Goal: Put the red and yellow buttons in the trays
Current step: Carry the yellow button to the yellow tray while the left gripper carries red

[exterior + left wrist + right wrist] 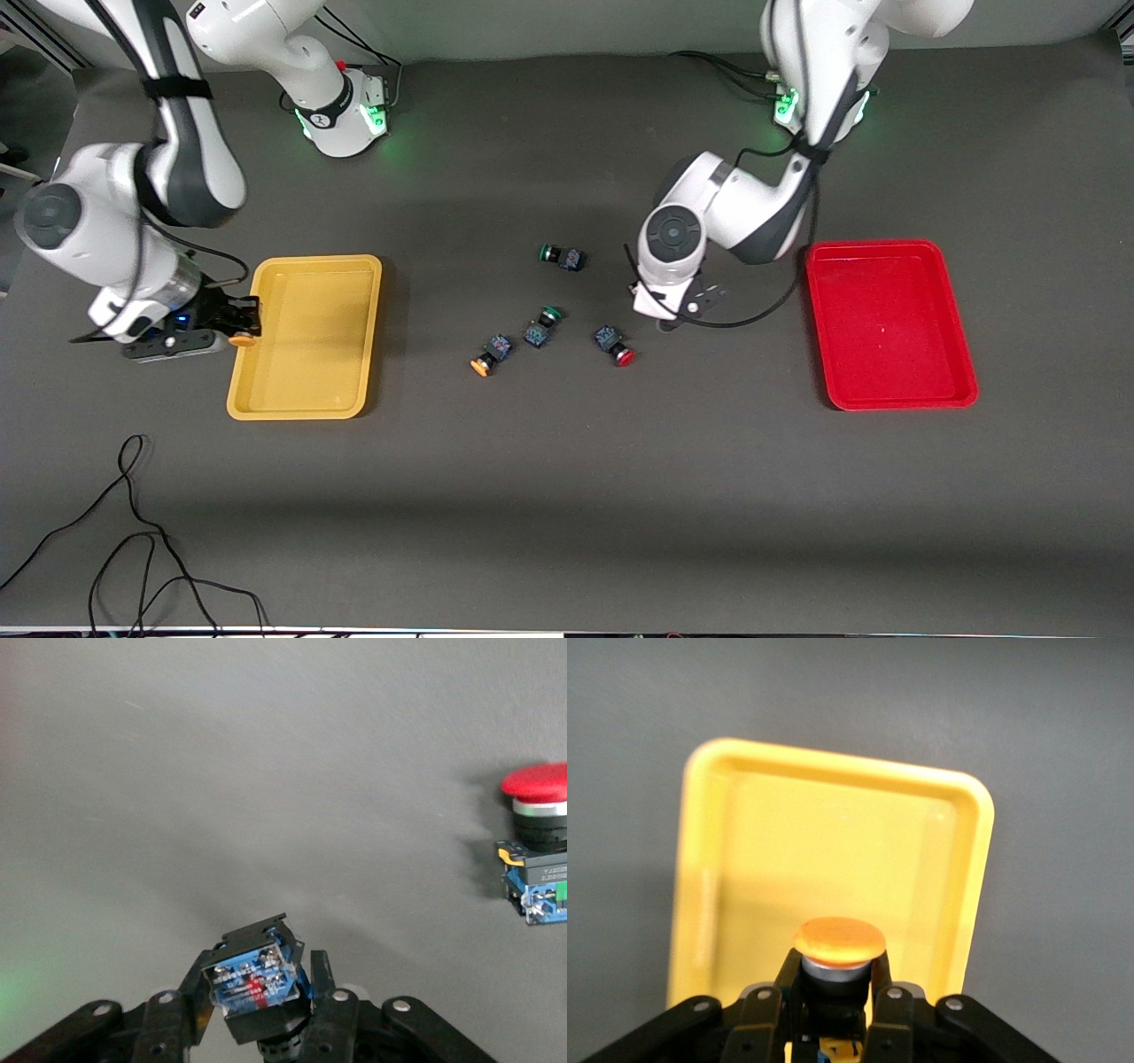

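Right gripper (237, 330) is clamped on a yellow button (839, 941), cap pointing out past the fingertips, hanging over the rim of the yellow tray (266, 403) at the edge toward the right arm's end of the table; tray interior is bare in the right wrist view. Left gripper (266, 1014) is closed on a switch body (252, 979) (cap hidden between the fingers, colour not readable; small print on its blue face too small to read), held over bare table between the loose buttons and the red tray (824, 354). A red button (617, 346) lies on its side just beside that gripper; its label shows print I can't make out. Past it: two green buttons (540, 326) (562, 256) and a second yellow button (490, 355), all loose mid-table.
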`<move>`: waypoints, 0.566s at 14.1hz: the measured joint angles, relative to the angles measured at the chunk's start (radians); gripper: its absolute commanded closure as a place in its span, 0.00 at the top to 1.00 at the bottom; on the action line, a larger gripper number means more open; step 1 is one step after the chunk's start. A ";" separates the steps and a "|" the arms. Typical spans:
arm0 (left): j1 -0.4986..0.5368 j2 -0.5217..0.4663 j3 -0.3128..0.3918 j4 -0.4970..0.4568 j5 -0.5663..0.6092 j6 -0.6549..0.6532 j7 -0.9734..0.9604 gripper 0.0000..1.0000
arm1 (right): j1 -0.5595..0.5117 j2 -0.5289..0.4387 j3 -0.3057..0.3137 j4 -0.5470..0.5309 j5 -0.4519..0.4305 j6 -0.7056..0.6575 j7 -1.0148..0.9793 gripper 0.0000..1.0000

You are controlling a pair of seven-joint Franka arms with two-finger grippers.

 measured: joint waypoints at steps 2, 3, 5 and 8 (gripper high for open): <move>0.089 -0.077 0.007 0.026 0.006 -0.148 0.141 0.00 | -0.009 0.076 0.000 -0.063 0.126 0.080 -0.111 0.27; 0.155 -0.118 0.011 0.031 0.020 -0.204 0.237 0.00 | -0.014 0.131 0.001 -0.069 0.238 0.099 -0.217 0.27; 0.278 -0.176 0.016 0.030 0.079 -0.281 0.405 0.00 | -0.026 0.236 0.001 -0.062 0.440 0.126 -0.416 0.27; 0.408 -0.202 0.021 0.025 0.180 -0.310 0.578 0.00 | -0.030 0.327 0.002 -0.040 0.528 0.137 -0.504 0.63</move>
